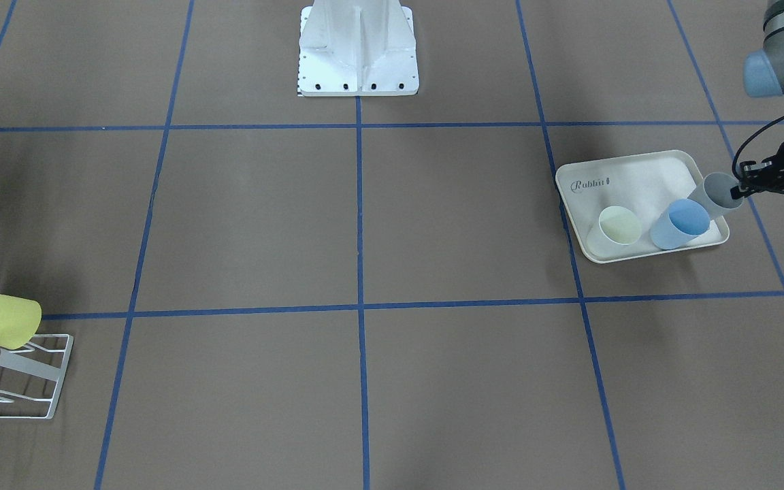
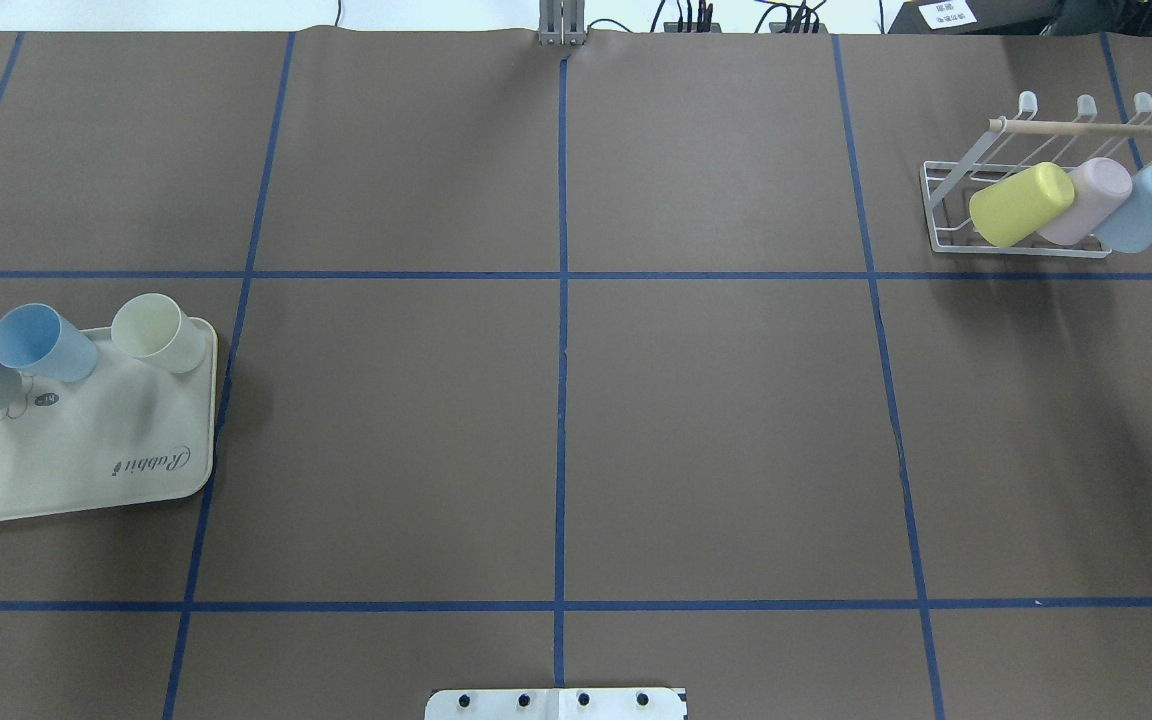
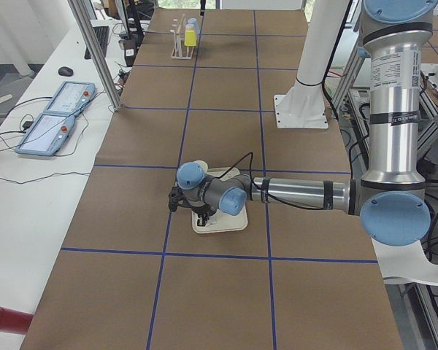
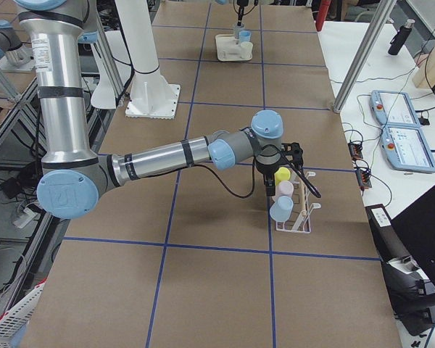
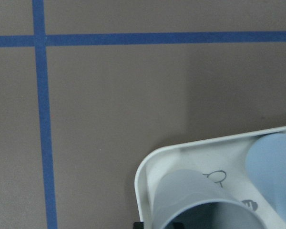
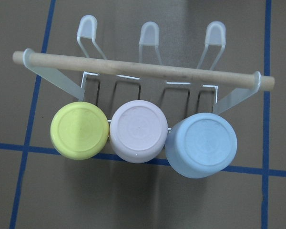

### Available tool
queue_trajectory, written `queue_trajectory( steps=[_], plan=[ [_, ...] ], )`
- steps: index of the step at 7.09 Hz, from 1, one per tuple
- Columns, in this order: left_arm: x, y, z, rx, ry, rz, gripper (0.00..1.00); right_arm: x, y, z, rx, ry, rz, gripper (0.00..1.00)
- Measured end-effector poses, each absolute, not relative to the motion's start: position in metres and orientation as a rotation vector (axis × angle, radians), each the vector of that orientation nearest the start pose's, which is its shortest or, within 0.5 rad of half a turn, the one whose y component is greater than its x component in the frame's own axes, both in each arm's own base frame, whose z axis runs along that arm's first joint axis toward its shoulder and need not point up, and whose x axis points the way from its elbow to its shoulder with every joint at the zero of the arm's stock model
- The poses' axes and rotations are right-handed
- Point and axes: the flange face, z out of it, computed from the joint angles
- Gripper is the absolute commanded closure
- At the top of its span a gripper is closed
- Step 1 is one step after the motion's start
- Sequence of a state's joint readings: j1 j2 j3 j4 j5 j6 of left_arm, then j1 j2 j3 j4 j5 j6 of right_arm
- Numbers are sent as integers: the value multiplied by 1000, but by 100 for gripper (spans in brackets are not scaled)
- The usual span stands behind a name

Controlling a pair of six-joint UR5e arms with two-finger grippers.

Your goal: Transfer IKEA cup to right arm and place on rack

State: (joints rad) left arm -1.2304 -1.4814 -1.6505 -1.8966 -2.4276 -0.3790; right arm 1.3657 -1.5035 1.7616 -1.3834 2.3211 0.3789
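My table (image 2: 736, 440) is brown with a blue tape grid (image 2: 562, 400). Directly on it: cream tray (image 2: 86, 470) at my left, wire rack (image 2: 1066, 127) far right, my white base plate (image 2: 556, 706).

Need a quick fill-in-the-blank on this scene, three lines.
The rack holds ___ cups.
On it, the pink cup sits between the yellow cup and the ___ one.
The left gripper is at the ___ cup on the tray.
Missing: three; blue; grey.
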Motion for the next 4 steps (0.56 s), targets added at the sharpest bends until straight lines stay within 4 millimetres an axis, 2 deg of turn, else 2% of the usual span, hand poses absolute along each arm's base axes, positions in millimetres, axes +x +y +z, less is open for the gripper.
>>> queue_trajectory(
  steps=[2,4],
  plan=[
    [67,-460,598,21,919,60,100,-46,-531,509,192,-828,-6,0],
    [46,-452,547,28,909,14,100,-49,-532,500,198,-843,10,0]
  ],
)
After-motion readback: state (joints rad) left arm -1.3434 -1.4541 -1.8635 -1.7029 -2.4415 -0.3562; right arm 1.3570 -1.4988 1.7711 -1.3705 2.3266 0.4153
